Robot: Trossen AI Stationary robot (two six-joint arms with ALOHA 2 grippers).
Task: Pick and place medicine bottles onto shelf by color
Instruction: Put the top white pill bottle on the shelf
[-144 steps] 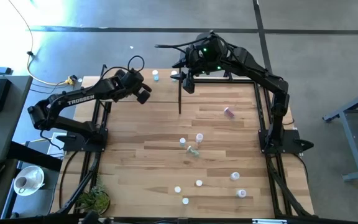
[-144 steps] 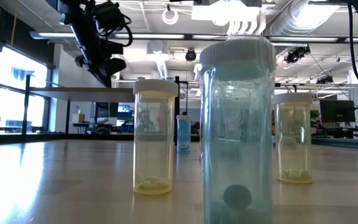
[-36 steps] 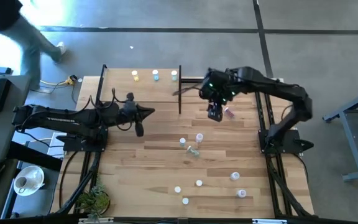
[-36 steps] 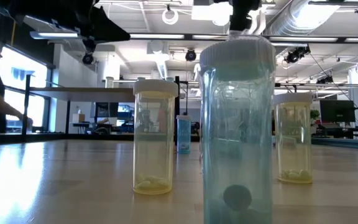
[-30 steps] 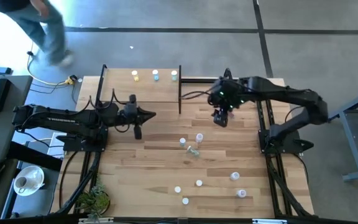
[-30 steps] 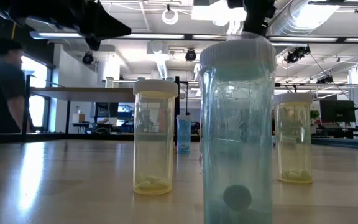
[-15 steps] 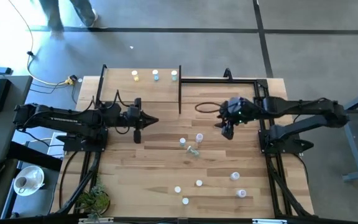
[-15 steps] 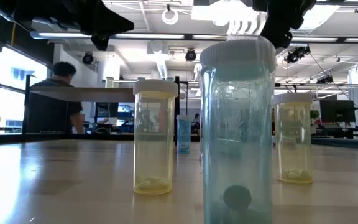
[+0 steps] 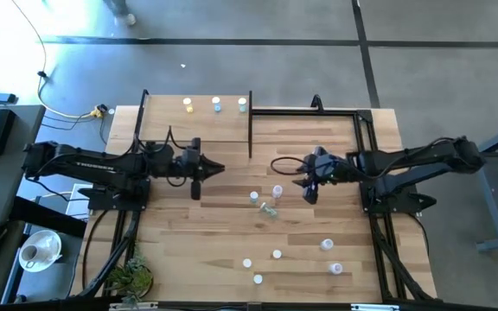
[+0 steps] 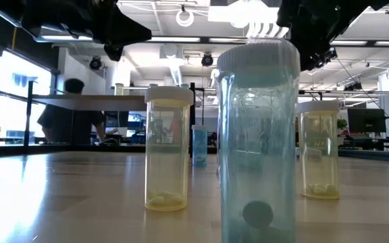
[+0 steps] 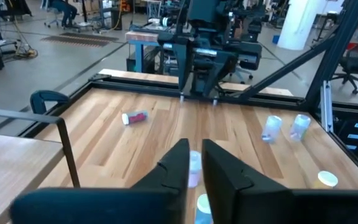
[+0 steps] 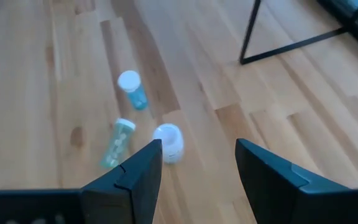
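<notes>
Three bottles, yellow (image 9: 188, 104), blue (image 9: 217, 104) and pale (image 9: 242, 104), stand along the far edge of the shelf (image 9: 197, 125). On the table's middle stand a white bottle (image 9: 277, 190) and a blue one (image 9: 254, 197), and a green one (image 9: 268, 208) lies on its side. My right gripper (image 9: 308, 192) is open and empty just right of them; in its wrist view the white bottle (image 12: 168, 142) is ahead of the open fingers (image 12: 197, 158). A pink bottle (image 11: 135, 117) lies on its side farther off. My left gripper (image 9: 219, 168) is shut and empty, left of the group.
Several more bottles stand near the table's near edge (image 9: 277, 254), (image 9: 327, 245), (image 9: 336, 269), (image 9: 258, 279). Black posts (image 9: 250, 121) rise at the shelf's corners. A black frame (image 9: 357, 130) runs along the right side. A person (image 10: 73, 115) stands beyond the table.
My right gripper has come from beside the pink bottle toward the table's near edge and a little right, down to the group of bottles in the middle, its arm stretched out low. My left gripper has crept slightly toward the right. A person has walked past behind the table.
</notes>
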